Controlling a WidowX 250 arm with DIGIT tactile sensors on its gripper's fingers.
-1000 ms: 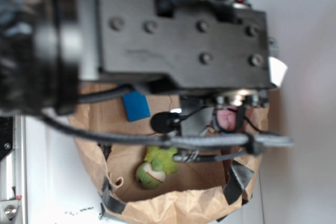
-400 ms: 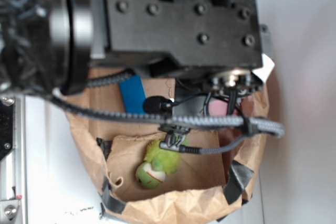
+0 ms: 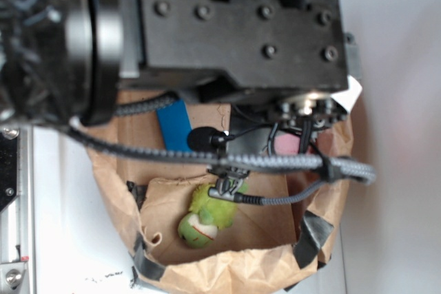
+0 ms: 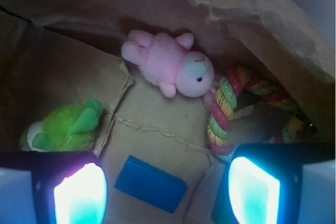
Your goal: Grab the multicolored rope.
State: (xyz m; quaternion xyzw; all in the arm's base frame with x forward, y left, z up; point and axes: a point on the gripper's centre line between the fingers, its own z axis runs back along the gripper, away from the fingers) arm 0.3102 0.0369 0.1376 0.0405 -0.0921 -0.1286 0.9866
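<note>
Paper bag [image 4: 262, 19] walls are seen close around. The hand [image 4: 165, 184] is spread wide, empty. The multicolored rope [image 4: 226, 114] is lodged against the right wall, just above the right fingertip [image 4: 254, 190].

Contents: one multicolored rope [image 4: 227, 115], one pink plush [image 4: 169, 66], one green plush [image 4: 65, 127], one blue block [image 4: 150, 183], one paper bag [image 4: 252, 19].

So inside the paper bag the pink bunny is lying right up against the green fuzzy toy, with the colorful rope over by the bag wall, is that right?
Not quite. In the wrist view the pink bunny lies against the multicolored rope, not the green fuzzy toy, which sits apart across the bag floor. The rope is indeed by the paper bag wall.
</note>
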